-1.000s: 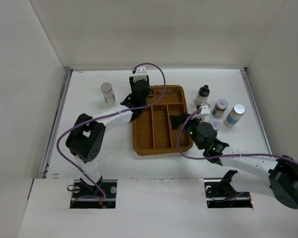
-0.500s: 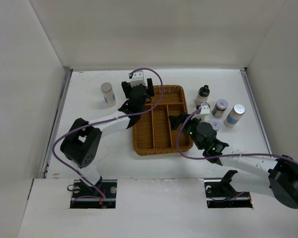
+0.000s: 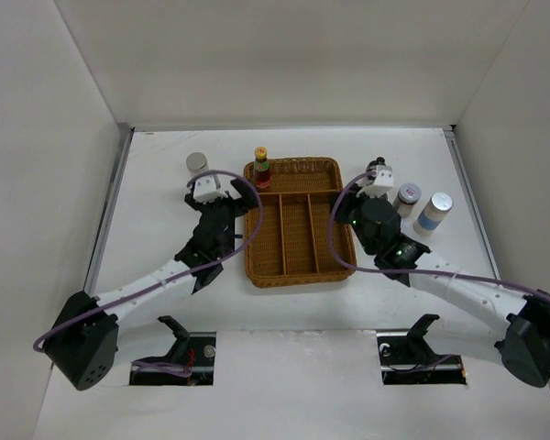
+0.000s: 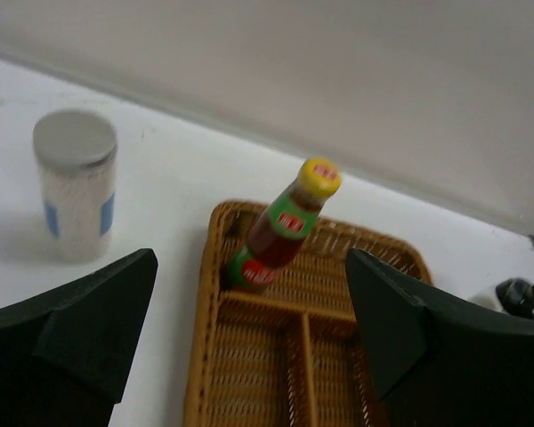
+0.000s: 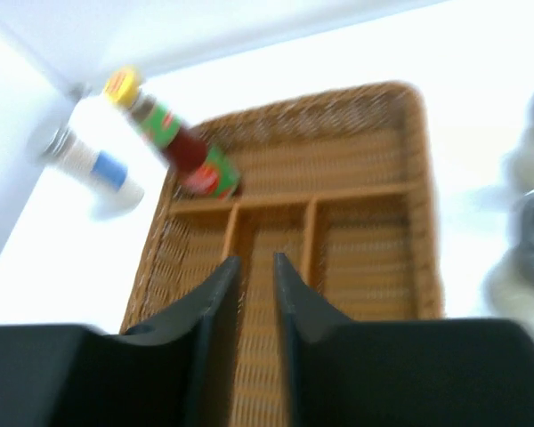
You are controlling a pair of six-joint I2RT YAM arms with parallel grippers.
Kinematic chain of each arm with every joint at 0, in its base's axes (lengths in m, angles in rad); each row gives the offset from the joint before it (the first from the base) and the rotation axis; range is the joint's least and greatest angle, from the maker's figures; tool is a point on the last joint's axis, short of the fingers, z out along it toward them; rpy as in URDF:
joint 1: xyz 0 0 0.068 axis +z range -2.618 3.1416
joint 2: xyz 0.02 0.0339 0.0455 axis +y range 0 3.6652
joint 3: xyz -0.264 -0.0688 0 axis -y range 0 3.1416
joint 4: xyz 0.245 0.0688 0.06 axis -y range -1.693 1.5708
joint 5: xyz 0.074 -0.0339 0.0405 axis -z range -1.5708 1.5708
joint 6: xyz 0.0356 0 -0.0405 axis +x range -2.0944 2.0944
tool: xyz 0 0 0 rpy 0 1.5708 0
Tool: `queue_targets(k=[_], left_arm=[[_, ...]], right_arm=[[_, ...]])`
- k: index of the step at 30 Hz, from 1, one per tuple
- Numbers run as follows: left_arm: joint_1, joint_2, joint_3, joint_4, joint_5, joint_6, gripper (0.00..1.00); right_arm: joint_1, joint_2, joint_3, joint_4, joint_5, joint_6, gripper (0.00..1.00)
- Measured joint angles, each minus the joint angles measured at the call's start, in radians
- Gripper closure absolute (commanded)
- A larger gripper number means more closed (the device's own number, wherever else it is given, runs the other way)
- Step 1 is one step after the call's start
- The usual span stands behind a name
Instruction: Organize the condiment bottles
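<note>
A red sauce bottle (image 3: 261, 168) with a yellow cap stands in the far-left compartment of the wicker tray (image 3: 298, 270). It also shows in the left wrist view (image 4: 280, 227) and the right wrist view (image 5: 173, 138). My left gripper (image 3: 236, 203) is open and empty, just left of the tray and back from the bottle (image 4: 251, 262). A silver-lidded jar (image 3: 198, 165) stands on the table to its left (image 4: 75, 182). My right gripper (image 3: 350, 211) hangs over the tray's right edge, nearly shut with nothing between the fingers (image 5: 256, 267).
Right of the tray stand a black-capped bottle (image 3: 377, 166), partly behind my right wrist, a silver-lidded jar (image 3: 406, 197) and a white-and-blue jar (image 3: 434, 211). White walls close in the table at the back and both sides.
My left gripper has let go of the red bottle in the tray's far-left corner and drawn back to the left. My right arm has moved slightly towards the back.
</note>
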Motion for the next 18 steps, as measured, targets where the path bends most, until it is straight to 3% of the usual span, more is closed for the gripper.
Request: queue_targets(k=[3,6,11,18], left_arm=[[-0.012,-0.078,-0.144,-0.014,-0.009,-0.060,0.13],[-0.016,-0.143,-0.243,-0.041,-0.011,-0.113,0.13],[0.009,-0.164,-0.297,-0.016,0.001,-0.166,0.13],[0.037,-0.113,-0.323,0.035,0.058,-0.198,0.13]], right_arm=[[-0.066,0.000,0.062,-0.077,0.048,0.001,0.30],[-0.132,0.002,0.070,-0.144,0.113,-0.007,0.12],[-0.251,0.064,0.080,-0.244,0.183,-0.039,0.00],[-0.350,0.227,0.166,-0.323,0.160,-0.064,0.00]])
